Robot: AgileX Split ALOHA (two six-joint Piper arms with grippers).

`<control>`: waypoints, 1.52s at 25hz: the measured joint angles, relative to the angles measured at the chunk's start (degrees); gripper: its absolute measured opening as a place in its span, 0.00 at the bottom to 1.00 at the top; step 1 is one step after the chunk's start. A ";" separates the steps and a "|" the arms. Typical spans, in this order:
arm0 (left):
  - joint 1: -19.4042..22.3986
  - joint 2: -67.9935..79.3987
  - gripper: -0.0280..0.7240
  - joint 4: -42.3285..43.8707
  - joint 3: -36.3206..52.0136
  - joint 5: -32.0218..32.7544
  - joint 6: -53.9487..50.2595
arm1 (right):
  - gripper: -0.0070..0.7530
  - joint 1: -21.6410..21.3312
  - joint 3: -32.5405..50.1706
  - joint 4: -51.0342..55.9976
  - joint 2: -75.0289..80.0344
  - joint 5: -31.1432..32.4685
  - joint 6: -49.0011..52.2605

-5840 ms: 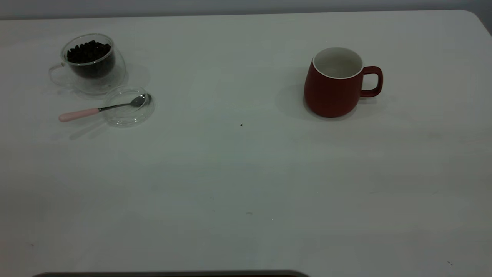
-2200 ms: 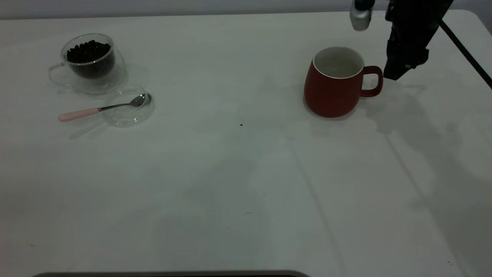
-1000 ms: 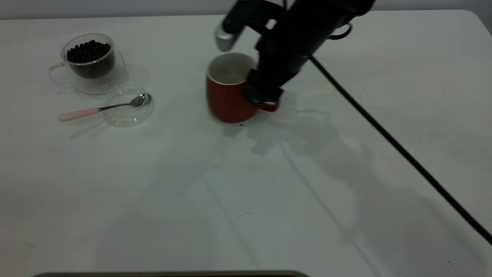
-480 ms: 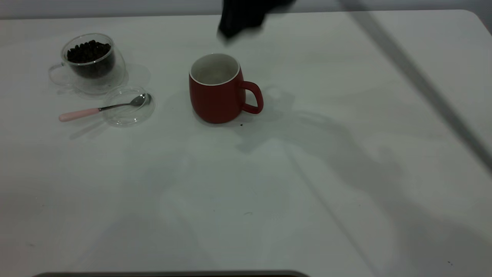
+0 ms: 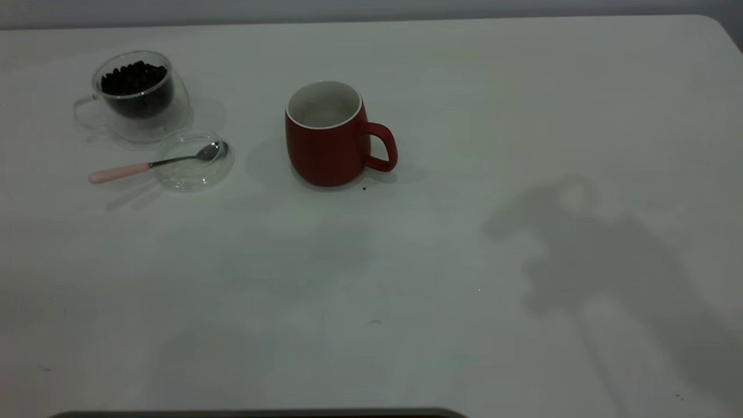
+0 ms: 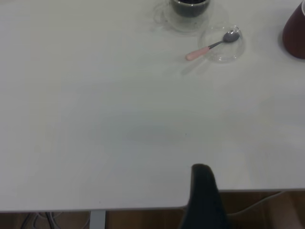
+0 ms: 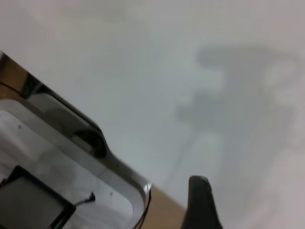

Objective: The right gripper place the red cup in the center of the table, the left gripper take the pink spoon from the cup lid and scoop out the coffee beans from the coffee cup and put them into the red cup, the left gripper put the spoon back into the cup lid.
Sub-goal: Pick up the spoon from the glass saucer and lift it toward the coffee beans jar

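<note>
Red cup (image 5: 325, 152): we see a rounded matte dark-red mug with a white inside and rim, upright near the middle of the white bench (image 5: 406, 278), its loop handle toward the right arm's side; nothing shows inside it.
Coffee cup (image 5: 138, 96): a clear double-walled glass cup with a clear loop handle, standing at the far left, well apart from the red cup.
Coffee beans (image 5: 133, 77): a dark, nearly black heap filling the glass cup's inner bowl.
Cup lid (image 5: 191, 168): a round clear glass disc with a raised rim, just in front of the coffee cup.
Pink spoon (image 5: 152, 164): its shiny metal bowl rests in the lid, and the pale pink handle reaches out over the rim to the left.
Left pincer (image 6: 202, 200): we see only a dark part of it, at the bench's near edge, far from the spoon; we cannot tell its opening.
Right pincer (image 7: 202, 205): only a dark part shows, over the bench's edge; its opening is likewise not visible to us.
</note>
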 joint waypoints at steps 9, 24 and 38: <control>0.00 0.00 0.82 0.00 0.00 0.00 0.00 | 0.78 0.00 17.60 -2.81 -20.08 4.76 4.28; 0.00 0.00 0.82 0.00 0.00 0.00 0.00 | 0.78 -2.39 29.35 -8.05 -51.41 6.02 8.38; 0.00 0.00 0.82 0.00 0.00 0.00 -0.12 | 0.78 -15.70 42.99 -8.83 -78.90 -0.81 11.47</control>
